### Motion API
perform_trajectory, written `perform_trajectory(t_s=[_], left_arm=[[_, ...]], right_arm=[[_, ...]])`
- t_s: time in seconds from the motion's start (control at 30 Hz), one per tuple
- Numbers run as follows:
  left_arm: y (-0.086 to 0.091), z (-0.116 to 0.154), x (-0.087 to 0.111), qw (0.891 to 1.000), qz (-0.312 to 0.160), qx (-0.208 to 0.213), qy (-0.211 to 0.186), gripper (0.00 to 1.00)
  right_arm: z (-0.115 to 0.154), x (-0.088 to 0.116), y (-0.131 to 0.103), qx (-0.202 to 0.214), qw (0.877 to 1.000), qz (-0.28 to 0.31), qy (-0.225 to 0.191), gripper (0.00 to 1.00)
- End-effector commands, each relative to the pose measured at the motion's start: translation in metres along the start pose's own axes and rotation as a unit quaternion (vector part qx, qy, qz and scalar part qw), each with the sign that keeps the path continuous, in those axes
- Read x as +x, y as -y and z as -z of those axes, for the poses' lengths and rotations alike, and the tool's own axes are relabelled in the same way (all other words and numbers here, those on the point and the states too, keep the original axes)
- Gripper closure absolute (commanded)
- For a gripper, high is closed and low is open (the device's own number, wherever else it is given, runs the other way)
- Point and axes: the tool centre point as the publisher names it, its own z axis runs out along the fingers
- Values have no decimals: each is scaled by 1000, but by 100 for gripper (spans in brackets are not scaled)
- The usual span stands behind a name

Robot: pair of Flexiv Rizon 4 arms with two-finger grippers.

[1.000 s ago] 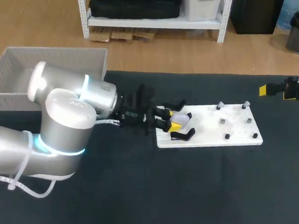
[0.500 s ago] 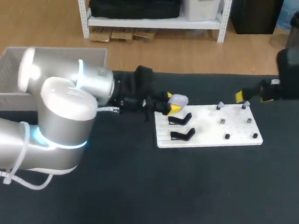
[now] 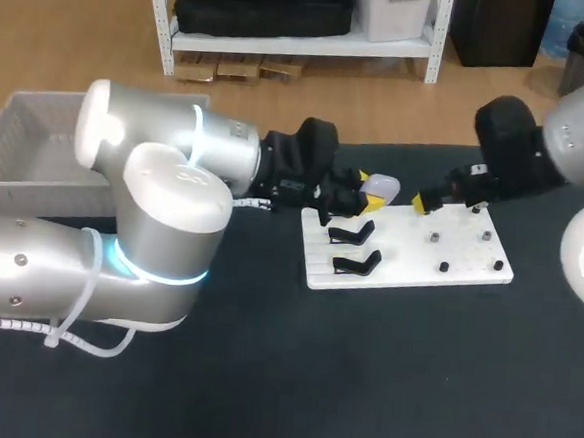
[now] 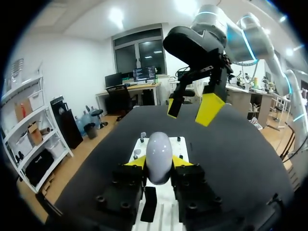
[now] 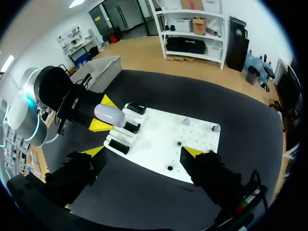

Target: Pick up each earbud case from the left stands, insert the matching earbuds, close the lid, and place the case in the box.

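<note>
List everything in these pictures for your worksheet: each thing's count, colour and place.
case: one, white, held above the board's back left corner
board: one, white, mid-table
stands: three, black, along the board's left edge, all empty
small parts: six, grey or black, on the board's right half; too small to identify
box: one, grey, at the table's back left corner
table: one, black
left gripper: one, yellow tips, shut on the case
right gripper: one, yellow tips, open, over the board
</note>
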Motion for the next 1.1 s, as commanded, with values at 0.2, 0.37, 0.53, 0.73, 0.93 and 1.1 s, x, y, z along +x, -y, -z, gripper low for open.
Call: perform_trajectory(t_s=[0.2,0.37,0.53,0.73,0.93,1.1], left_arm=[[4,-3,-6,1000,-7,11,5,100],[8,-4,-4,1000,-6,19,10,100],[13,-5,-6,999,-9,26,16,100],[17,-5,-8,999,-13,30,21,100],[22,-4,-9,999,-15,36,27,100],[25,2,-7,996,-16,41,76,100]], right_arm=[[-11,-10,-6,2,1000,3,-9,0],[-12,-13,-6,2,1000,3,-10,0],[-13,-15,-4,2,1000,3,-9,0],[-10,-18,0,4,1000,3,-6,0],[-3,-22,5,12,1000,4,4,0],[8,-25,17,42,999,12,22,0]])
